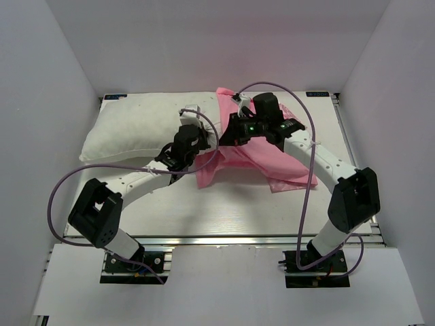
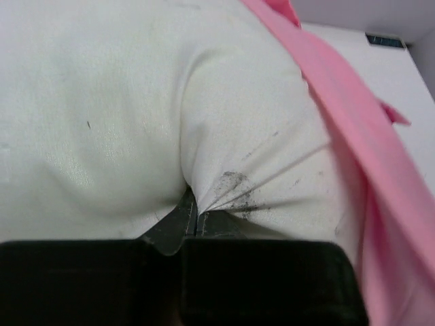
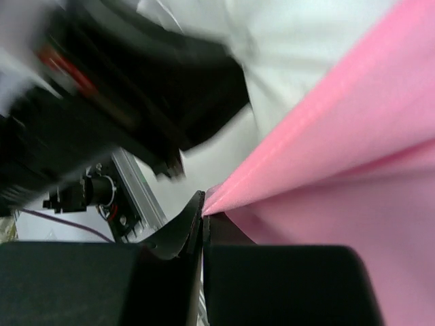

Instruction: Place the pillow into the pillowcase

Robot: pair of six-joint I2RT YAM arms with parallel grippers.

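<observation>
**On the table (image 1: 224,210): both cloths pinched**

At the far left of the table, the pillow (image 1: 136,132) lies lengthwise, its right end touching the pillowcase (image 1: 262,159). Near its right end, the left end effector (image 2: 196,219) is clamped on a pinch of the pillow's white cloth, which puckers around dark smudges there. Next right, the right end effector (image 3: 204,212) is clamped on a pink fold of the pillowcase. That pink sack lies crumpled from the table's middle toward the right.
</observation>
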